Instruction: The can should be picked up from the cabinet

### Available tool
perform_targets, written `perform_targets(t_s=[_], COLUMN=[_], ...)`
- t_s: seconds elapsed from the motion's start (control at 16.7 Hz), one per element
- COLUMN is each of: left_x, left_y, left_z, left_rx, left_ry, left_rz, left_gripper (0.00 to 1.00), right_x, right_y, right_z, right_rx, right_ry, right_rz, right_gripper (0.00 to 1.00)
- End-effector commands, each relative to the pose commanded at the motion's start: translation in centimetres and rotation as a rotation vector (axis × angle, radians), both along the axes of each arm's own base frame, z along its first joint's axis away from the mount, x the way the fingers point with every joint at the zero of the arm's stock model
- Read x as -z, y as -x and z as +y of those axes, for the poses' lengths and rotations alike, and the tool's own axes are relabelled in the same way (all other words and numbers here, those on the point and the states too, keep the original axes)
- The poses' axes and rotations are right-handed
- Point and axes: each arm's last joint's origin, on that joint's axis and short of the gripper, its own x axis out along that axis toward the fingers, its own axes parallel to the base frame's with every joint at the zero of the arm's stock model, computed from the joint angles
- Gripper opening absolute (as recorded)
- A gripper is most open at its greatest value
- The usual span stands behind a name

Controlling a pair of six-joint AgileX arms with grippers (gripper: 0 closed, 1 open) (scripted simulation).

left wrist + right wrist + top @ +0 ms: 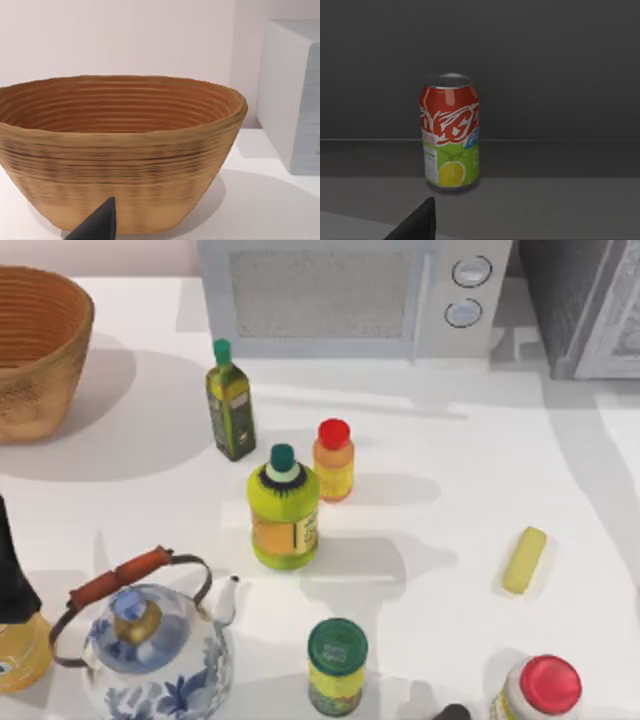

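Observation:
The can (451, 132) stands upright on the dark floor inside the cabinet (545, 75), in the right wrist view. It is red on top with white lettering, and green below with a yellow citrus picture. A dark tip of my right gripper (417, 225) shows in front of the can, a short way off and not touching it. From above, the cabinet (562, 310) is the dark grey speckled box at the back right, its pale framed door (618, 315) at the right edge. My left gripper (97, 226) sits low in front of a wicker basket (120, 150).
The white microwave (340, 295) stands at the back middle and the basket (35, 345) at the back left. Several bottles (284, 510) are grouped mid-table. A blue-and-white kettle (155, 645) sits front left, a yellow block (525, 560) to the right, and two jars (337, 665) along the front edge.

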Motion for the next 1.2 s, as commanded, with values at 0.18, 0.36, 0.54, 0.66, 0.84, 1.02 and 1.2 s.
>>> perform_targets(t_s=[0.18, 0.36, 0.54, 0.66, 0.84, 1.02, 1.2], left_x=[0.0, 0.0, 0.0, 0.0, 0.0, 0.0, 0.0], left_y=[0.0, 0.0, 0.0, 0.0, 0.0, 0.0, 0.0], left_z=[0.0, 0.0, 0.0, 0.0, 0.0, 0.0, 0.0], left_rx=[0.000, 0.000, 0.000, 0.000, 0.000, 0.000, 0.000], left_ry=[0.000, 0.000, 0.000, 0.000, 0.000, 0.000, 0.000], left_rz=[0.000, 0.000, 0.000, 0.000, 0.000, 0.000, 0.000], left_gripper=[1.00, 1.00, 1.00, 1.00, 1.00, 1.00, 1.00], right_x=[0.1, 1.0, 2.1, 2.6, 2.7, 2.7, 2.5], right_y=[-0.5, -3.4, -6.5, -7.6, -7.8, -8.1, -9.7], right_z=[0.1, 1.5, 3.7, 4.7, 4.9, 4.8, 4.9], right_rx=[0.007, 0.015, 0.012, 0.008, 0.007, 0.008, 0.007], right_ry=[-0.001, 0.001, 0.003, 0.002, 0.002, 0.003, 0.002], right_rz=[-0.001, 0.004, -0.003, -0.008, -0.009, -0.006, -0.010], right_gripper=[1.00, 1.00, 1.00, 1.00, 1.00, 1.00, 1.00])
